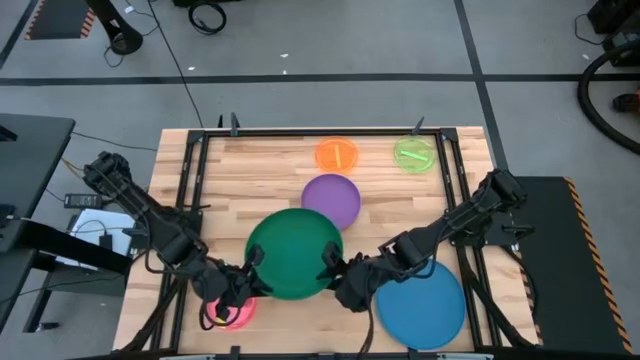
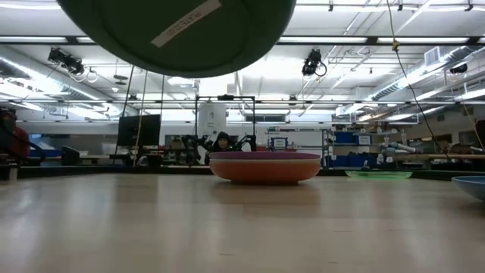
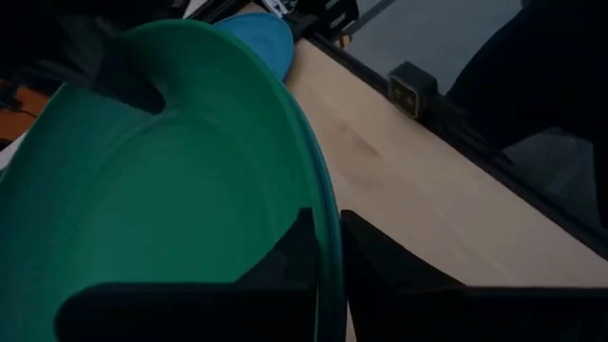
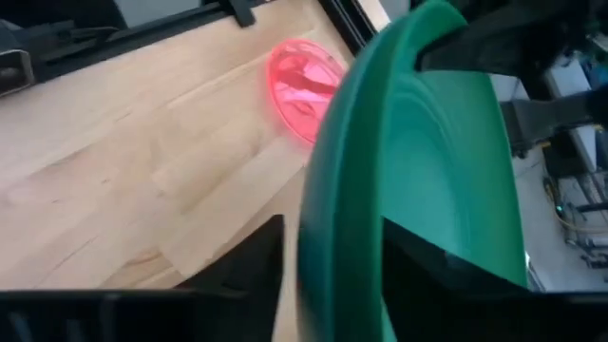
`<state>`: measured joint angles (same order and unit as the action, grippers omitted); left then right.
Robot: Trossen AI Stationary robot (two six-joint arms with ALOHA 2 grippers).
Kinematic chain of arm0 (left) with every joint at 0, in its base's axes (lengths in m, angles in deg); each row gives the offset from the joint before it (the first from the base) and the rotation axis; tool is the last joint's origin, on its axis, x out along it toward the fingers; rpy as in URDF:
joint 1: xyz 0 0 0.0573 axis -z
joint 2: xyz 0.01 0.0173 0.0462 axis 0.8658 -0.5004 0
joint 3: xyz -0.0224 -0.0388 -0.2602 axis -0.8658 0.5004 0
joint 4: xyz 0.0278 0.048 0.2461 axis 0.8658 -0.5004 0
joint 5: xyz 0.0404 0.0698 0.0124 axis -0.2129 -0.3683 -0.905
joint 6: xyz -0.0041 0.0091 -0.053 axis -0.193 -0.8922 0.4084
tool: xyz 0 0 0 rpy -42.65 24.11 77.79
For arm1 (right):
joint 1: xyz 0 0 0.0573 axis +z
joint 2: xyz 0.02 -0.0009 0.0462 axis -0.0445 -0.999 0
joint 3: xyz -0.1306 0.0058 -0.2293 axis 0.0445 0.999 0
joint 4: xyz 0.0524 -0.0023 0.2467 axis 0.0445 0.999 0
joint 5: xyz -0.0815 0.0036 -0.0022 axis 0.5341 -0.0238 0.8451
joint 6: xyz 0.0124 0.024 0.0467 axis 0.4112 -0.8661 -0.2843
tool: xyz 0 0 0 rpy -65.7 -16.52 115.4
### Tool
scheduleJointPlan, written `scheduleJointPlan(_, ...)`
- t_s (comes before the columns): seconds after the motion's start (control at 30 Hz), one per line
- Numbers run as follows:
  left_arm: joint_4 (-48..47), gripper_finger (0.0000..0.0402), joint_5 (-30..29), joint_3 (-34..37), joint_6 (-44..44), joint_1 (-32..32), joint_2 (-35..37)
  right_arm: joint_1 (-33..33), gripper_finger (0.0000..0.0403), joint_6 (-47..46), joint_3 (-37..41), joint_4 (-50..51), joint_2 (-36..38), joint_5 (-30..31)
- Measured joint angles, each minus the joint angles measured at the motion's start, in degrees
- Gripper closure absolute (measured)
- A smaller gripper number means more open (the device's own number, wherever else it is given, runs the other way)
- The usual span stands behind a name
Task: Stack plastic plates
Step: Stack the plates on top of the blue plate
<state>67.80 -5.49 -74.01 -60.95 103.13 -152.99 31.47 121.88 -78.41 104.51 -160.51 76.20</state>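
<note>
A large dark green plate [image 1: 293,252] hangs in the air between my two grippers; the low view shows its underside [image 2: 178,34] high above the table. My left gripper [image 1: 247,275] is shut on the plate's left rim, and my right gripper [image 1: 335,272] is still closing on its right rim. The blue plate [image 1: 420,300] lies flat at the near right. The purple plate [image 1: 331,200] sits on a red-orange one [image 2: 265,171] at mid table. Small orange [image 1: 336,153] and lime [image 1: 414,154] plates lie at the far edge, and a pink one [image 1: 235,312] at the near left. My left gripper [image 3: 328,275] pinches the green plate's left rim [image 3: 326,223], one finger [image 3: 290,256] inside the dish and one outside, coming slanted down from the table's left. The plate is lifted clear. My right gripper [image 4: 332,266] is closing on the opposite rim [image 4: 328,204] the same way from the right, one finger [image 4: 418,261] inside the dish.
A black metal frame [image 1: 190,190] runs along the table's left, far and right sides. Bare wood [image 1: 250,175] lies between the frame and the purple plate. The pink plate [image 4: 304,81] sits close under my left arm.
</note>
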Motion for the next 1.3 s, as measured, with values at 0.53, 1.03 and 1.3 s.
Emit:
scheduleJointPlan(0.53,-2.0,0.0319,0.3,-2.3,9.2,0.1,0.1,-0.2,0.0347,0.4,0.0,-0.1,0.0,-2.1)
scheduleJointPlan(1.03,-25.8,0.0180,-6.8,-13.5,19.5,0.8,2.1,2.1,0.0347,-23.2,0.8,12.3,0.0,8.4)
scheduleJointPlan(1.3,-26.1,0.0204,-14.2,-5.1,24.9,0.8,9.1,18.1,0.0347,-55.9,0.8,22.2,0.0,10.4)
